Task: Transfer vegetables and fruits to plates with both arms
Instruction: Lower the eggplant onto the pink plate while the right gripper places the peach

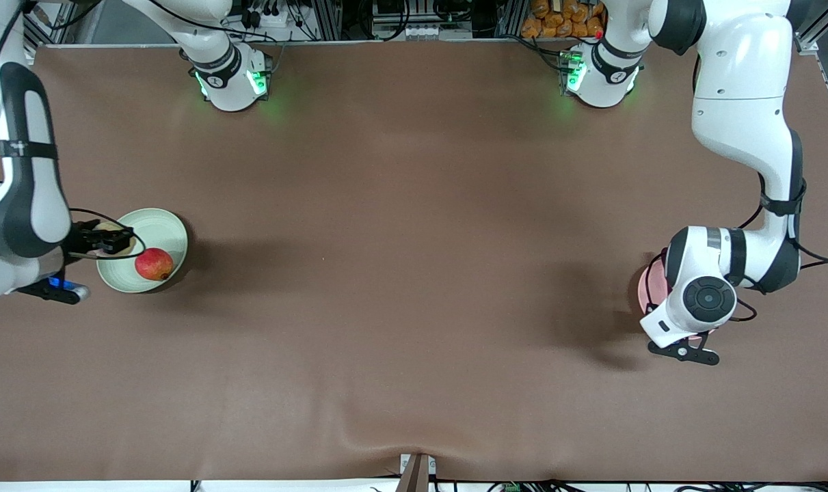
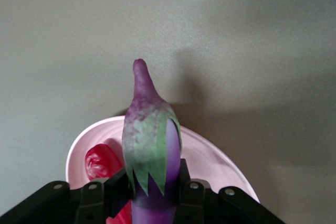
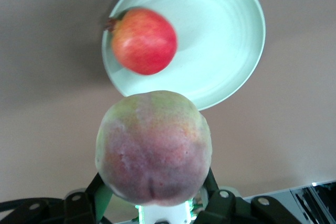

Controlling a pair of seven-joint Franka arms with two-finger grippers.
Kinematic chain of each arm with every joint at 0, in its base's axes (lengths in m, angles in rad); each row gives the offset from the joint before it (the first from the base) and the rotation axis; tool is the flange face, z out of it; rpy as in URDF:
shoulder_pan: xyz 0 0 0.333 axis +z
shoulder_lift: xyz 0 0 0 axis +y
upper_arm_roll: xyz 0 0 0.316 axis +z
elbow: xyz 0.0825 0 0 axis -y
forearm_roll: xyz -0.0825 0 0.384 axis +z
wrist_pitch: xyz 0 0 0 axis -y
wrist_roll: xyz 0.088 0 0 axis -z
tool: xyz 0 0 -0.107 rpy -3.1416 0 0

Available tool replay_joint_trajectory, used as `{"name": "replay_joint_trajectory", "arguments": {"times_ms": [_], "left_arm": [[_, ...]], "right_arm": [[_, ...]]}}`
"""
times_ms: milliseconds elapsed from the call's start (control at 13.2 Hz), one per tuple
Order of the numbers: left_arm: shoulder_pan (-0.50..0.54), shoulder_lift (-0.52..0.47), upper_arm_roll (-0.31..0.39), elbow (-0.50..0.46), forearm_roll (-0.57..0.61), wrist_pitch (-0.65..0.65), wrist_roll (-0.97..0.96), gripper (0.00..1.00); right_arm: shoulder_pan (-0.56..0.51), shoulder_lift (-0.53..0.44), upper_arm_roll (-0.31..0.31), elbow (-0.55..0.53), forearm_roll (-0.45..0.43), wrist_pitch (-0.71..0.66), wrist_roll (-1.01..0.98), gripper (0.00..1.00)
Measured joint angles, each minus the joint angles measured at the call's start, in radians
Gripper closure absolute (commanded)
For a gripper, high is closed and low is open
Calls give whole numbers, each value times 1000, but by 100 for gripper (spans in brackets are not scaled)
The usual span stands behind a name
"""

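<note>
Front camera high, facing arms; wrist cameras close above plates, shared with front.

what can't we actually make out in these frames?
- Pink plate, front view: mostly hidden under the left arm's wrist; only a rim sliver shows.
- Eggplant and chili: absent from front view, covered by that arm; the chili is partly cut off by the left claw in the left wrist view.
- Yellow-green fruit: barely visible in front view, hidden by the right claw over the green plate.
- Pomegranate: crown blurred, right wrist view.
</note>
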Motion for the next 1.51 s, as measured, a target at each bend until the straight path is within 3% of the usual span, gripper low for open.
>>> {"name": "replay_joint_trajectory", "arguments": {"times_ms": [75,377,755,830,906,1208,1509], "left_arm": [[0,4,0,2,0,2,-4,1],[-1,7,-4,10,-1,3,-20,0],[-3,7,-5,20,-1,6,-21,0],[-4,7,-5,27,-1,7,-21,0],[-4,7,-5,36,-1,7,-21,0],[-6,-6,-8,58,-3,4,-27,0],[-8,-93,-47,64,-3,-86,-85,0]], "right_arm": [[-26,0,0,-39,-1,53,-40,100],[-112,0,0,-196,-3,227,-200,100],[-148,0,1,-281,-3,365,-301,100],[-161,3,1,-301,-3,394,-323,61],[-177,9,1,-314,-3,411,-340,1],[-196,19,12,-316,13,390,-354,0],[-150,6,37,-116,100,193,-354,0]]}}
